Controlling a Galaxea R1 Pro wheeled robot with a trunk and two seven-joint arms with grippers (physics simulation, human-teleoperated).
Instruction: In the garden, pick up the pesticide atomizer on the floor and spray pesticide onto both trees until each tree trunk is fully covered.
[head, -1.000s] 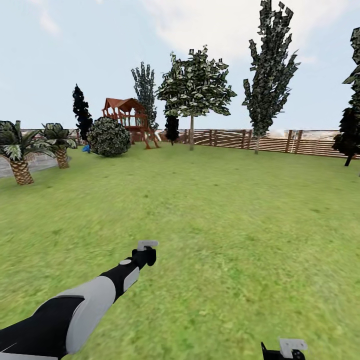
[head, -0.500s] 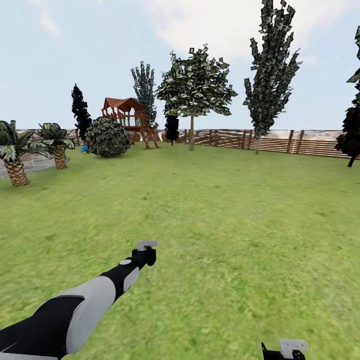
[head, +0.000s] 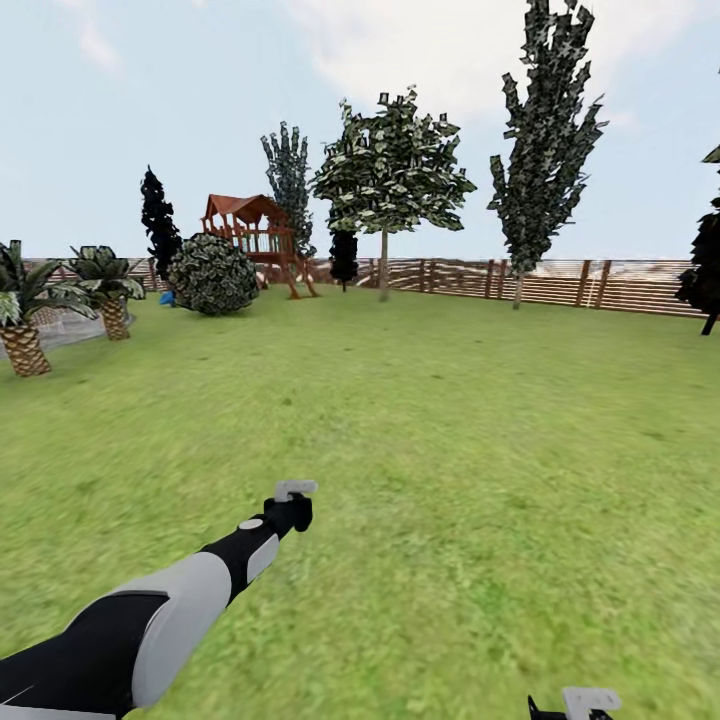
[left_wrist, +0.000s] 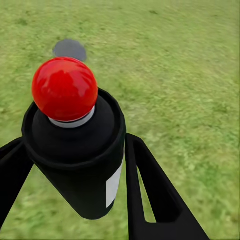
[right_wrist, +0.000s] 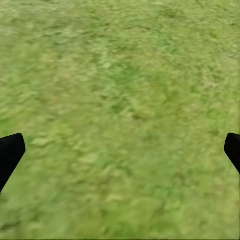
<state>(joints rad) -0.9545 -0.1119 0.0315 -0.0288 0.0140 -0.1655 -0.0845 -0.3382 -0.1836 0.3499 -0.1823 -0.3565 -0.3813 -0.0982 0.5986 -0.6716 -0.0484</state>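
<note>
Palms at the head view's left edge have slid further left and the right gripper sits lower at the bottom edge — the camera has moved forward, the lawn things have not. Between the left gripper's black fingers stands the black cylindrical pesticide atomizer with a red ball-shaped button, clamped at its sides. It hangs over the green lawn. The right gripper is spread wide over grass, holding nothing. Far off, a thin-trunked leafy tree stands before the brown slatted wooden fence, near a red-roofed wooden play tower.
</note>
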